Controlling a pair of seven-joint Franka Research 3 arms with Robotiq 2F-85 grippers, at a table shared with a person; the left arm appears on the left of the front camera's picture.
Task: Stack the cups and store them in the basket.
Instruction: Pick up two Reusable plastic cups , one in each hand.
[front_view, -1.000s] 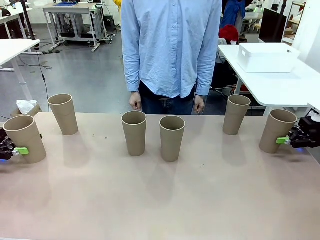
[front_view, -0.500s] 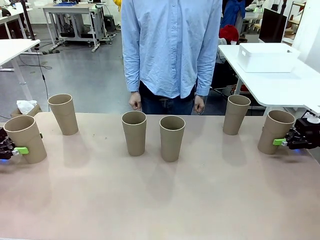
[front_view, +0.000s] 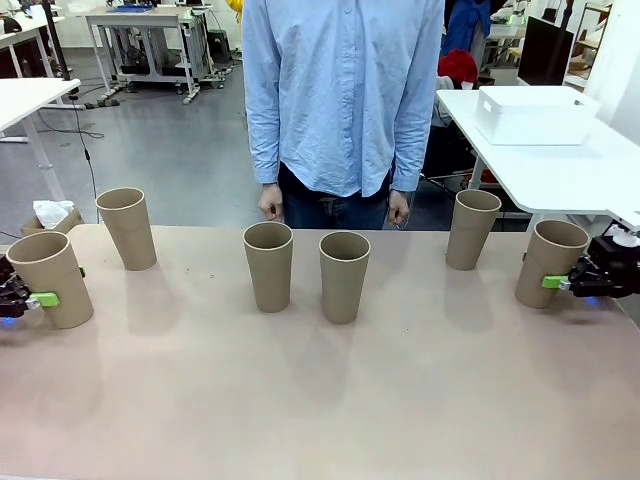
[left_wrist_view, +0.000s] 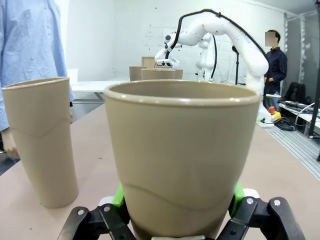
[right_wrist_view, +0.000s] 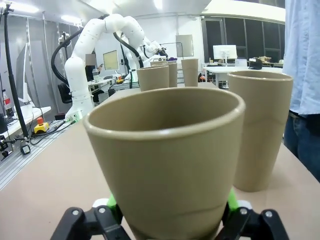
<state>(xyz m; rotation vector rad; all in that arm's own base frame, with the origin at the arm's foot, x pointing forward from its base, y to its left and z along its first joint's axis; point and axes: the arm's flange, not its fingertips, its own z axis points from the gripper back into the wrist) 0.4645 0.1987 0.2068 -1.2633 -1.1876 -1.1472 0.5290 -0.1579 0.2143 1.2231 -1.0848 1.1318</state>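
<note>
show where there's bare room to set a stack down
Bare: near strip of the table, in front of the cups; also the gaps either side of the middle pair. Crowded: both ends, where left gripper and right gripper clamp cups.

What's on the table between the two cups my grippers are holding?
Front view: between the left-held cup and the right-held cup, four free ones stand upright, apart: back-left cup, centre-left cup, centre-right cup, back-right cup.

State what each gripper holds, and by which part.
Left gripper clamps the leftmost cup by its lower sides; right gripper clamps the rightmost cup likewise.
</note>
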